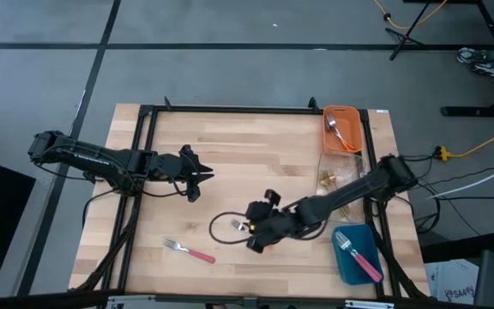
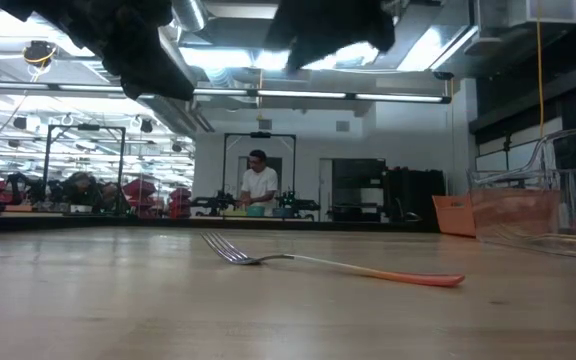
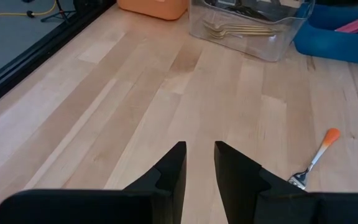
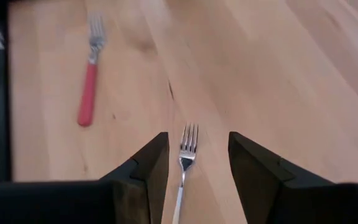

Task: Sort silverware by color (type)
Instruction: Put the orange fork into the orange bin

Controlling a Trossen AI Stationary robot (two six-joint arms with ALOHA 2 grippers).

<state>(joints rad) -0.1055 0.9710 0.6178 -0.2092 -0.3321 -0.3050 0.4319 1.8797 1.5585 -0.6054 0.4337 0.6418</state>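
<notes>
A fork with a silver head and an orange handle [image 2: 338,265] lies flat on the table. My right gripper [image 4: 194,146] hangs open above it, with the fork's head [image 4: 188,140] showing between the fingers and untouched. In the high view this gripper [image 1: 249,233] covers most of the fork. The left wrist view shows the same fork [image 3: 316,158]. A pink-red-handled fork [image 1: 189,251] lies flat toward the near-left, also seen in the right wrist view [image 4: 89,74]. My left gripper [image 1: 200,176] is open and raised over bare wood at left centre.
Three bins stand along the right edge. The orange bin [image 1: 343,129] holds a silver utensil, the clear bin [image 3: 247,28] holds gold forks, and the blue bin [image 1: 356,253] holds a pink-handled fork. A black cable loop [image 1: 221,227] lies beside my right gripper. A person stands far behind the table [image 2: 259,185].
</notes>
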